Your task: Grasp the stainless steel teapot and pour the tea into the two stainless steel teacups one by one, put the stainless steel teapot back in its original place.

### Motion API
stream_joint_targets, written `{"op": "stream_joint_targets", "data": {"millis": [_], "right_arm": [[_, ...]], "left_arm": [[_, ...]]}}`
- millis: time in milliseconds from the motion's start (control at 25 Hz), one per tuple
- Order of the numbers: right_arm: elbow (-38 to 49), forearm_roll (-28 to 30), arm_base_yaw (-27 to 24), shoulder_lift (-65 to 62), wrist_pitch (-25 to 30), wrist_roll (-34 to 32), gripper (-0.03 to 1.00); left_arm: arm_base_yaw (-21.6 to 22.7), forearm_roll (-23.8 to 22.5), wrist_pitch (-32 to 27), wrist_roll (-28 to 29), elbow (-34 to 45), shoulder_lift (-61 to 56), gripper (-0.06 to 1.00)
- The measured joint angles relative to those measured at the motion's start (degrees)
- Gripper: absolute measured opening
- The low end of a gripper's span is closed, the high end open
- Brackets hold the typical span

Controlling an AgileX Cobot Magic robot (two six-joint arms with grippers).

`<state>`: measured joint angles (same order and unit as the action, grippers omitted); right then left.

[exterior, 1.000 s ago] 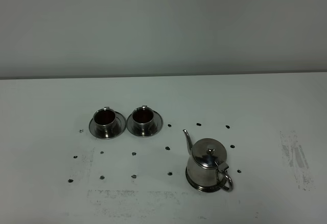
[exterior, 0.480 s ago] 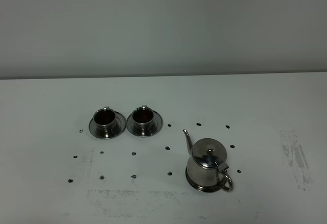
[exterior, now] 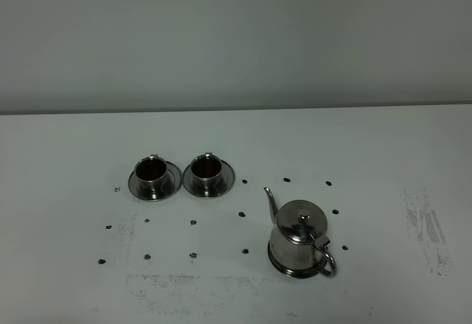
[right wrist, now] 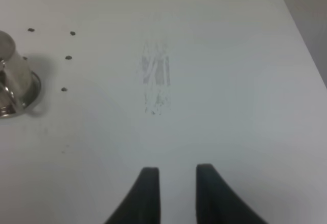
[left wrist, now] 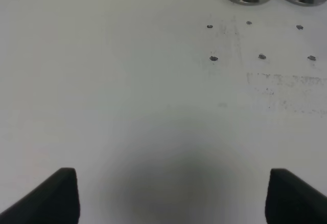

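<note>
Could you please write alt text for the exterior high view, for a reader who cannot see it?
A shiny steel teapot stands upright at the near right of a white table, spout pointing toward two steel teacups on saucers behind it to the left, both holding dark tea. No arm is in view.
</note>
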<state>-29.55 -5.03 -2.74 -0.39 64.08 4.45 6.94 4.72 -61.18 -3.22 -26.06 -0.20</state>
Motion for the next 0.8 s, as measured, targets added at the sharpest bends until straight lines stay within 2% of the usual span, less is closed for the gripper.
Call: {"op": "stream_joint_targets", "data": {"millis": [800], "right_arm": [[0.0,0.0,0.0,0.0,0.0,0.0,0.17]], "left_arm": [[-0.42,0.0,0.0,0.0,0.0,-0.06,0.72]]}}
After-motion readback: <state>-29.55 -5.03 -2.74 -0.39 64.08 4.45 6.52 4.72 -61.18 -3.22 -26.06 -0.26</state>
